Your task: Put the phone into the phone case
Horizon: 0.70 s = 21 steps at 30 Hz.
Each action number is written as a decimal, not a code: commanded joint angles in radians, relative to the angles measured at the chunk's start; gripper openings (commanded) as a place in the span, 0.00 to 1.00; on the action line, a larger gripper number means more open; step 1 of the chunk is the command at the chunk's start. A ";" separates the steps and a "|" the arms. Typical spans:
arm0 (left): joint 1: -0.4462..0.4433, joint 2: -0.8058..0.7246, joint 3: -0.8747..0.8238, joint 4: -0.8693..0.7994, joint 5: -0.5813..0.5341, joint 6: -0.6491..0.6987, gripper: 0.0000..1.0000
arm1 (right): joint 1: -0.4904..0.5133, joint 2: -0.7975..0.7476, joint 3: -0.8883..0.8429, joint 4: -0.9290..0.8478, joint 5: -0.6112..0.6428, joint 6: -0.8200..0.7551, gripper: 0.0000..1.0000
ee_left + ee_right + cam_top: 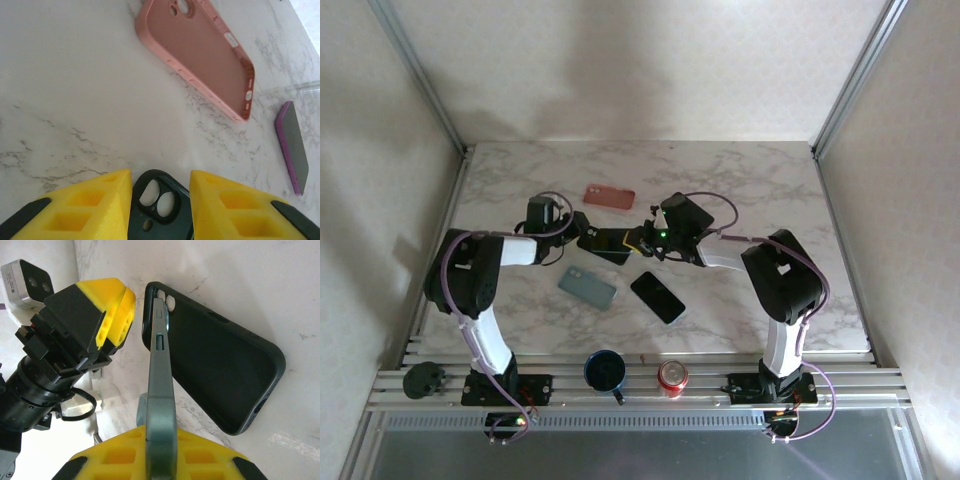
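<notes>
**Gently now: camera end first, then fold flat**

From above: left gripper [582, 238] and right gripper [645, 240] nose to nose over the middle of the table [760, 190], dark case [610, 246] lying between them. Pink case [609, 196] just behind the pair, spare black handset [657, 297] lying nearer the bases. Neither one in the way.

From the left wrist: yellow fingers [95, 210] part open over the dark case at its camera end, lens cut-out showing between them. Clamp that end firmly and keep still, with no twisting and no drifting toward the pink case ahead.

From the right wrist: phone [160, 385] pinched edge-on in the right gripper, shut on its lower end. Top corner up against the cut-out end of the open cavity, the rest standing steeply off the case (corner under the lip or merely against it, impossible to tell).

Judged from that:
- Treat the seated corner as a hinge.
- Square the long edges to the case walls before lowering.
- Fold down slowly, pressing into the cavity rather than along it. A shove toward the left fingers would likely slide the case along the table.
- Let go only with the far end inside the rim.
- Expect a final press on the bottom corners.
</notes>
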 commanded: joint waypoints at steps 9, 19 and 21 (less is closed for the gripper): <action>0.007 0.028 -0.010 0.045 0.031 0.012 0.35 | 0.013 0.027 0.037 0.043 0.037 0.059 0.00; 0.003 0.046 -0.031 0.076 0.044 -0.002 0.35 | 0.013 0.052 0.039 0.044 0.041 0.079 0.00; 0.001 0.051 -0.034 0.080 0.044 -0.003 0.35 | 0.013 0.057 0.042 0.044 0.042 0.082 0.00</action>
